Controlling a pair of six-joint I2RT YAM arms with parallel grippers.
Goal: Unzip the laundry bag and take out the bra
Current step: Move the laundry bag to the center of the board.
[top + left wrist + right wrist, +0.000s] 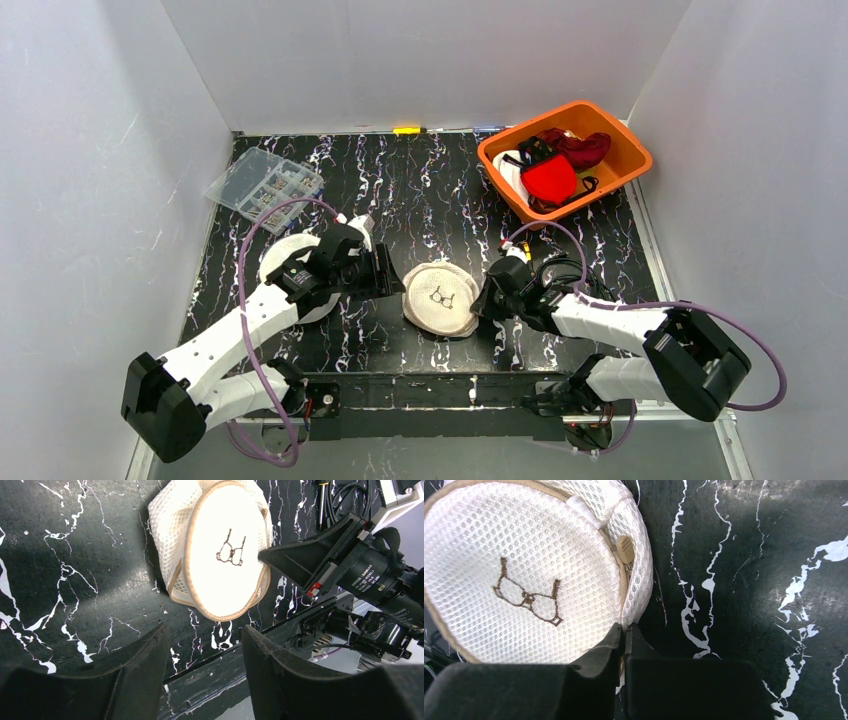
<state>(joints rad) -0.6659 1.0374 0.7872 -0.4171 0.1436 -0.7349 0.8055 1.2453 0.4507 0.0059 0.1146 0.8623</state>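
Black fingers (594, 670) of the right gripper (625, 631) are pressed almost together on the tan-trimmed seam at the right edge of the bag (514, 580), pinching a sliver of white mesh. The tan zip pull (625, 549) sits further along that seam, beyond the fingertips and outside their grip. The zip looks closed, and the bra is not visible; it is presumably inside the bag.

The left gripper (205, 637) hovers just left of the bag with its fingers spread and nothing between them, not touching the mesh.

The round bag, marked with a small bra outline, lies on the black marbled table (400, 200) between the two grippers. An orange bin (625, 155) of clothes stands well beyond the bag, to its far right.

The risk is that the pinch holds the seam, not the pull. A tug from here would likely drag the whole bag without opening the zip. With the left gripper unclamped, nothing anchors the bag, so it could slide or slip from the thin pinch.
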